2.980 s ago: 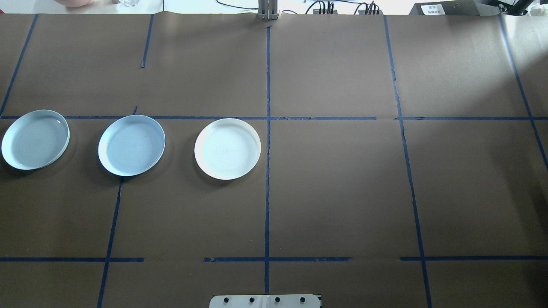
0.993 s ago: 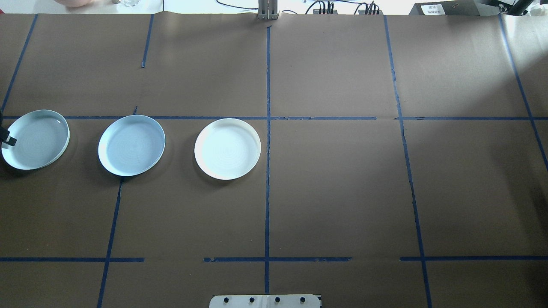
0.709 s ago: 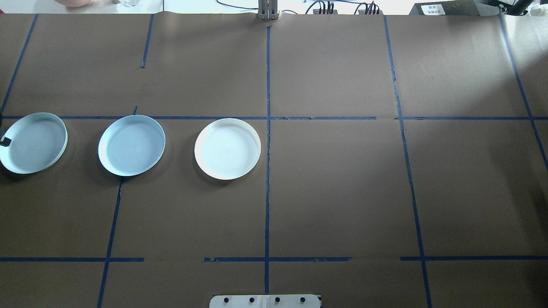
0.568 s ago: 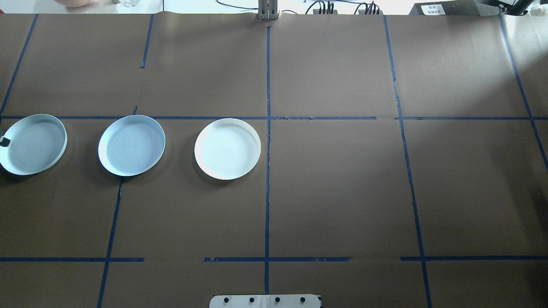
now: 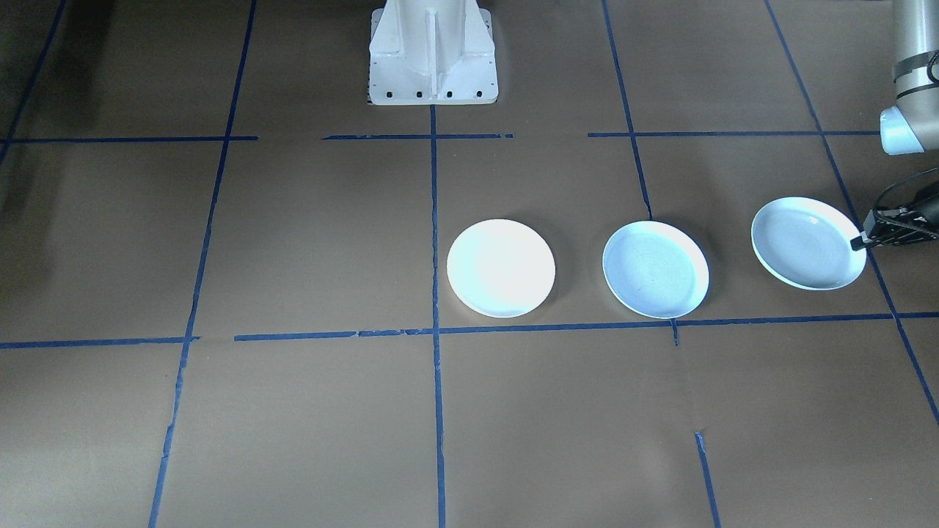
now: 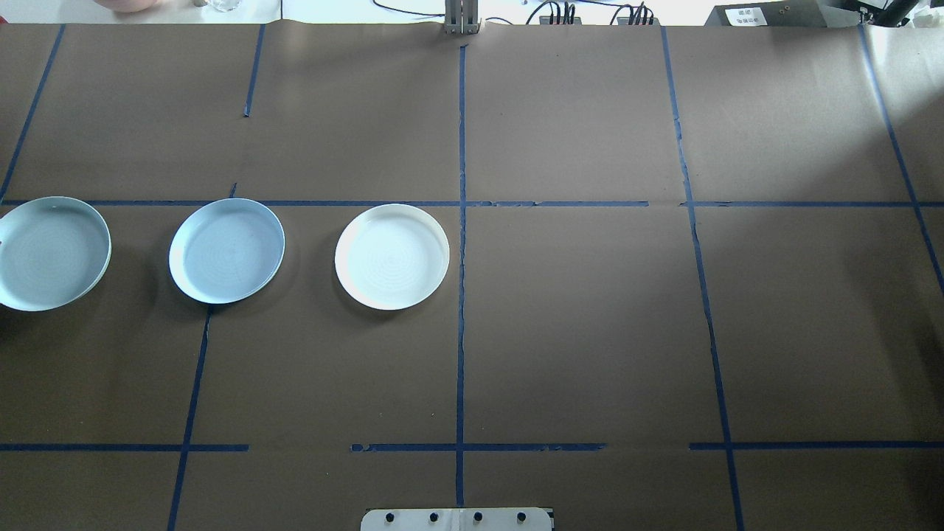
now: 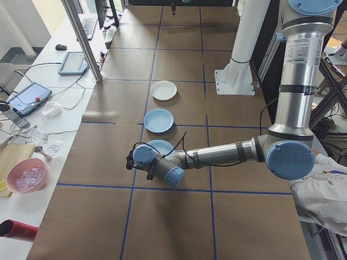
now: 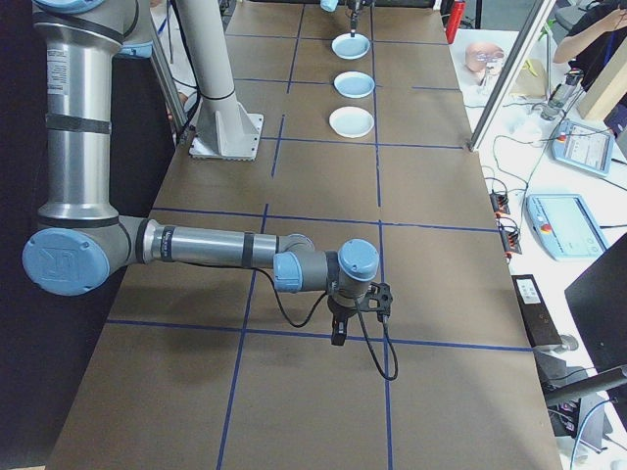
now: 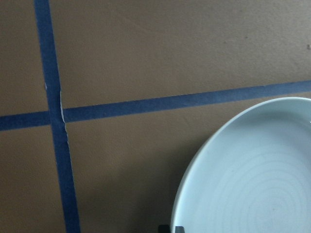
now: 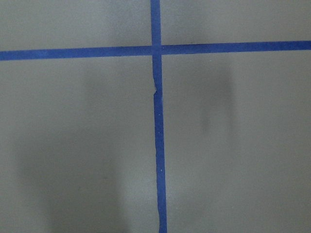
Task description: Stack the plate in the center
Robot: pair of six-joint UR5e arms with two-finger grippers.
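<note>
Jaws, L gripper (image 5: 860,242): closed to a narrow gap on the outboard rim of a round, shallow, pale bluish-white plate w/ raised rim and faint concentric rings, hereafter outer plate (image 5: 807,242). Two black fingertips show at the rim in the L wrist view. Jaws, R gripper (image 8: 353,313): seen in the R-side view only, so cannot tell if open or closed. Nothing visible in them.

Task item: round, shallow, pale bluish-white plate w/ raised white rim and faint concentric rings, hereafter centre plate (image 6: 226,251).
- Twin of outer plate. Looks slightly bluer and flatter-lit in the overhead view.
- Lies flat on the brown-paper table (image 6: 590,332), in the table's L half, about mid-depth, middle of a row of three.
- Far rim is just short of a blue tape line (image 6: 354,203).
- Apart from both neighbours, nothing on it.

Other plates:
- Outer plate sits at the table's L edge, partly cut off in the overhead view. Shadow shows under its rim, so it appears lifted off the paper on the gripped side.
- Brighter plain white round plate, hereafter white plate (image 6: 391,256), is flat, just L of the table's centre tape line.

Arms:
- L arm (image 7: 217,157): upper link near vertical, forearm stretched low and roughly level over the table toward the L edge, wrist at outer plate.
- R arm (image 8: 206,245): upper link vertical, forearm level over the R half, gripper pointing down above a tape crossing, well apart from all plates.
</note>
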